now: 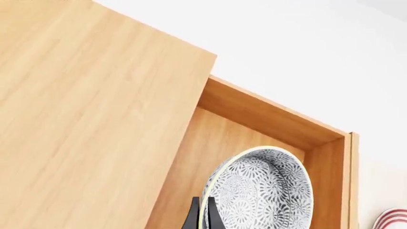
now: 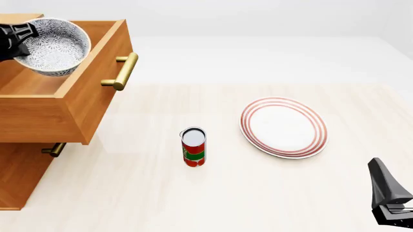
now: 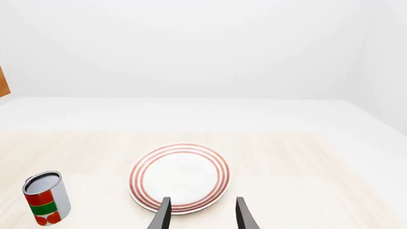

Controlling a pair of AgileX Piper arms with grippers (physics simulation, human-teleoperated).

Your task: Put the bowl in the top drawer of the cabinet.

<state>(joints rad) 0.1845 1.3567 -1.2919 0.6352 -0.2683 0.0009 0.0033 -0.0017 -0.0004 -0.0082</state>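
Upper left of the frame: bowl [image 2: 53,48], rigid, glazed and likely slippery (breakable too), pinched at its thin rim by left gripper [image 1: 203,215] over open top drawer [image 2: 77,104]; right gripper [image 3: 201,213] idle, fingers apart.

The top drawer [image 2: 77,104] is pulled out and open on top, so there is room to reach down into it. The bowl [image 2: 55,46] fills part of that space, held over it by the left gripper [image 2: 16,41]. The drawer's walls close it in at the sides. On the table [image 2: 129,193], a can [image 2: 193,146] and a plate [image 2: 284,126] stand well apart, with bare space between and around them.
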